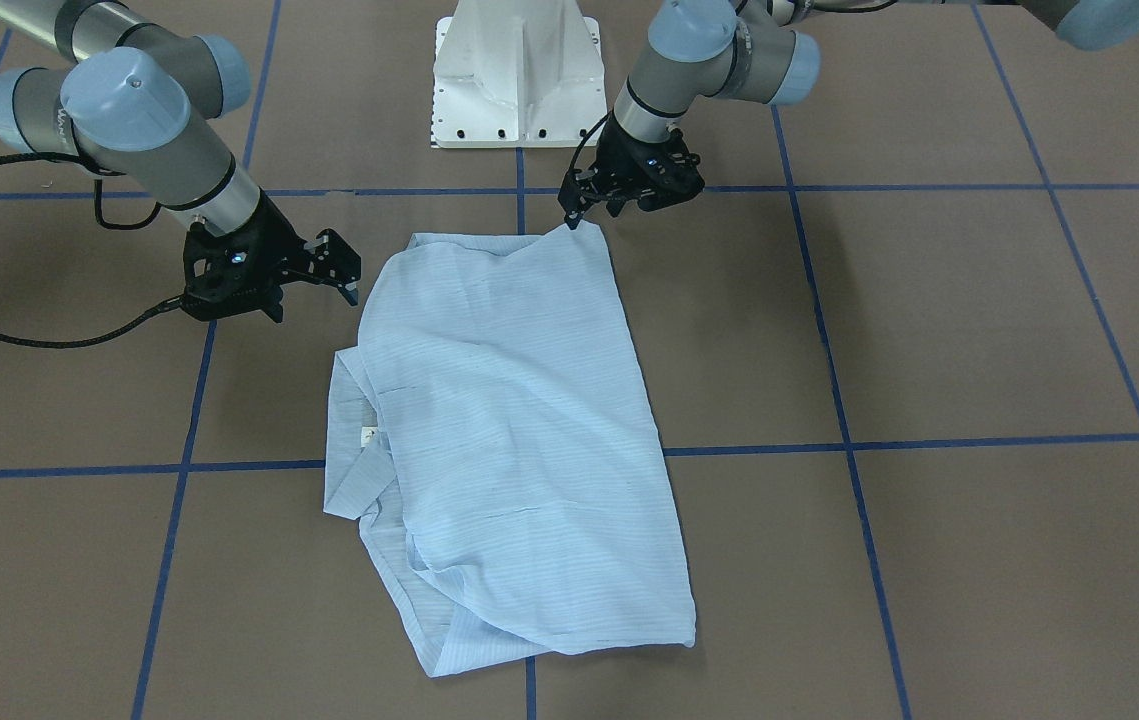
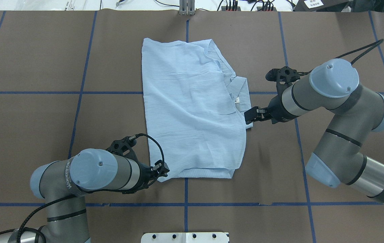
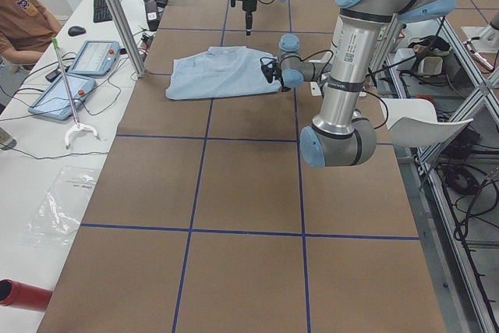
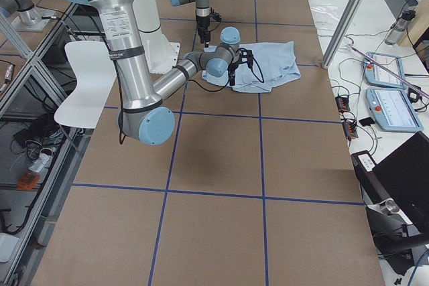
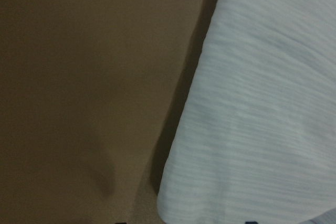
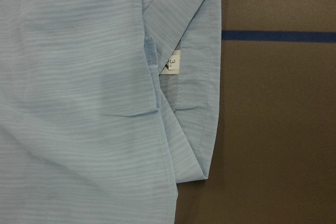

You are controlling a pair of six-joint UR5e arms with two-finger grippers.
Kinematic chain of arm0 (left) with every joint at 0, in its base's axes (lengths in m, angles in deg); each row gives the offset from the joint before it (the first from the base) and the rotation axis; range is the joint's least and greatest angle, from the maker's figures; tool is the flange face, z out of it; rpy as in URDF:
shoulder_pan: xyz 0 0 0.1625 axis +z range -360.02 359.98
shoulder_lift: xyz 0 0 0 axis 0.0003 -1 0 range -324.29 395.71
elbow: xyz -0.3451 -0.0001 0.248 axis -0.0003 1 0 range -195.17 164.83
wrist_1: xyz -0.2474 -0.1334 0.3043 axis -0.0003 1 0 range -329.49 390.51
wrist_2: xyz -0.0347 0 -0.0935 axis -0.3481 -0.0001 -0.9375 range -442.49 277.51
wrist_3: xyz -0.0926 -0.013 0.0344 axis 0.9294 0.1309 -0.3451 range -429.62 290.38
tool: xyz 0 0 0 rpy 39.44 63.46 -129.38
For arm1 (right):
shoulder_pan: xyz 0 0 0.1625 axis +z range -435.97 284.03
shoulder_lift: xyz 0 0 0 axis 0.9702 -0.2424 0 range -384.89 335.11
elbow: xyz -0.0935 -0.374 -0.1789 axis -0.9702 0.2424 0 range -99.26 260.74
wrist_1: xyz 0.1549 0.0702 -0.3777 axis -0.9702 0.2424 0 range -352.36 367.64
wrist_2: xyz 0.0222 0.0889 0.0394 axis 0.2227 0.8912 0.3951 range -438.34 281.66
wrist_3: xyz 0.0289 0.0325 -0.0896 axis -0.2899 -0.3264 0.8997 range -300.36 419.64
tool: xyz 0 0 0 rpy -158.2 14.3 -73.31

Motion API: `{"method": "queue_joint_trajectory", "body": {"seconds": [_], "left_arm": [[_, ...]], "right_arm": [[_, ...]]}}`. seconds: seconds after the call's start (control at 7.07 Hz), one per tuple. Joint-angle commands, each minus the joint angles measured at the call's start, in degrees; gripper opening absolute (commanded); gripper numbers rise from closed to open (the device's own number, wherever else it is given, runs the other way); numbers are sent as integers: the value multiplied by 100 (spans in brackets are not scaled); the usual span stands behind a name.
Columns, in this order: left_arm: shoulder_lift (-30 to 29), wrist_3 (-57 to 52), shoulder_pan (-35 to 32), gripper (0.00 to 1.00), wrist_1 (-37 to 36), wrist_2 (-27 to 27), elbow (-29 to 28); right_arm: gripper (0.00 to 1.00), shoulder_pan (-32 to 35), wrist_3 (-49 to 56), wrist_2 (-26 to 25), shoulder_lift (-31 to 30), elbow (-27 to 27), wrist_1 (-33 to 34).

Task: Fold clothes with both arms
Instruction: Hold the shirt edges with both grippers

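The light-blue striped shirt (image 1: 514,420) lies folded flat on the brown table, its collar and white neck label (image 6: 175,61) at the side facing my right arm. My right gripper (image 2: 249,115) hovers open just beside that collar edge, touching nothing. My left gripper (image 2: 162,170) is low at the shirt's near hem corner (image 1: 584,232). In the left wrist view the cloth edge (image 5: 252,129) fills the right half. Two dark fingertip slivers sit far apart at that view's bottom edge, so the jaws stand open around the corner.
The white pedestal base (image 1: 517,75) stands between the arms at the table's robot side. Blue tape lines (image 1: 929,440) grid the brown surface. A person (image 3: 19,17) sits at a side bench with tablets (image 3: 93,56) beyond the table's far edge.
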Motion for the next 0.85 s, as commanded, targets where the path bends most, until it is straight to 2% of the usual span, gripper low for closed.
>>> {"method": "queue_joint_trajectory", "body": {"seconds": [0.0,0.28,0.71], "left_arm": [[-36,15,-18,69,-37,30,-21],[-54,15,-62,69,-37,30,-30],[-281,24,-62,69,-28,100,-354]], "right_arm": [[100,-6,0,-27,-6,-13,1],[100,-6,-9,-36,-6,-13,1],[100,-6,0,-36,-6,-13,1]]}}
